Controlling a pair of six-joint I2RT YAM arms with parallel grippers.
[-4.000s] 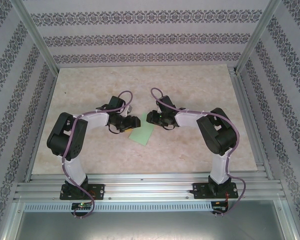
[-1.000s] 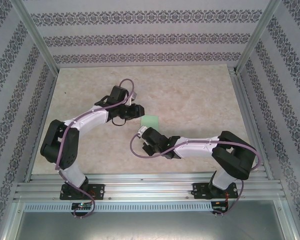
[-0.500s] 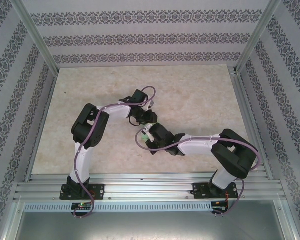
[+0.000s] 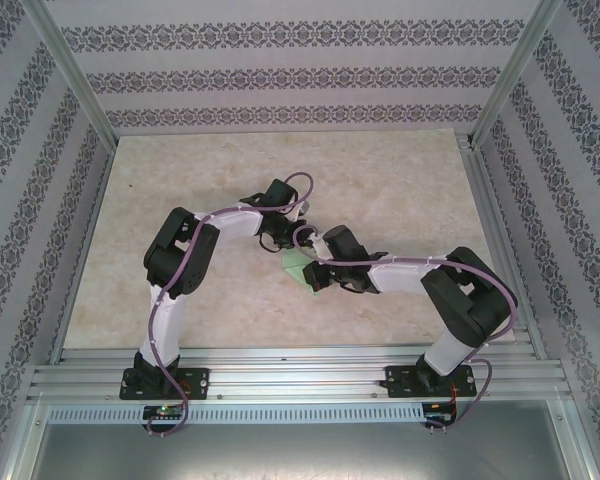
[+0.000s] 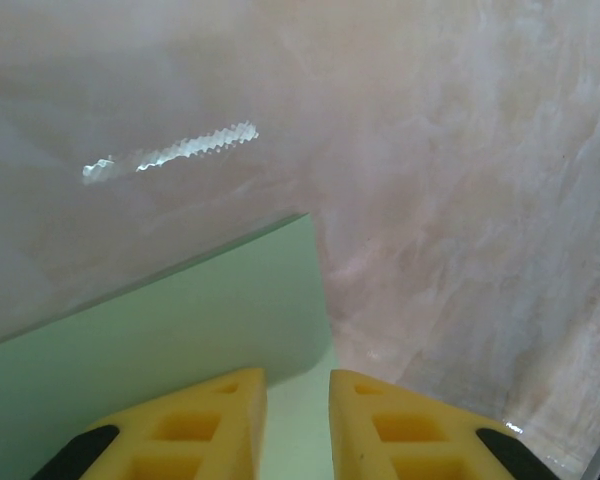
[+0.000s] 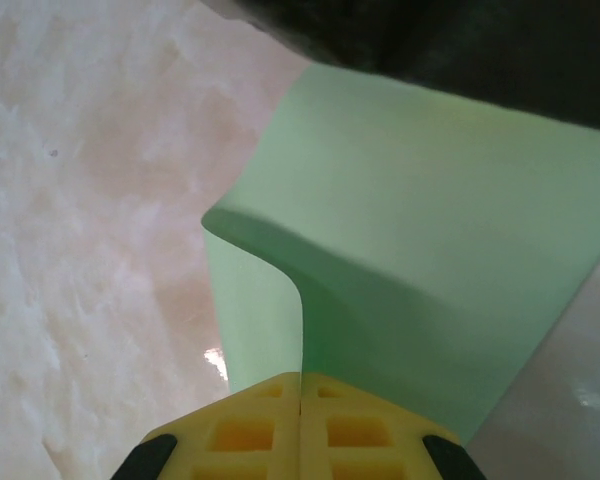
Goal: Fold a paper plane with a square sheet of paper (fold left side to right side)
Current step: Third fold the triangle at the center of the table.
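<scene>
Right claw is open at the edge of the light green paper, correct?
Not open. The right claw is shut at the edge of the light green paper, pinching it so the sheet curls. The right wrist view shows this.

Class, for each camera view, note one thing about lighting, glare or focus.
Top external: even light, table sharp. Left wrist: jagged white glare streak on the table. Right wrist: sheet of paper shaded under its curl, dark blur along the top.
</scene>
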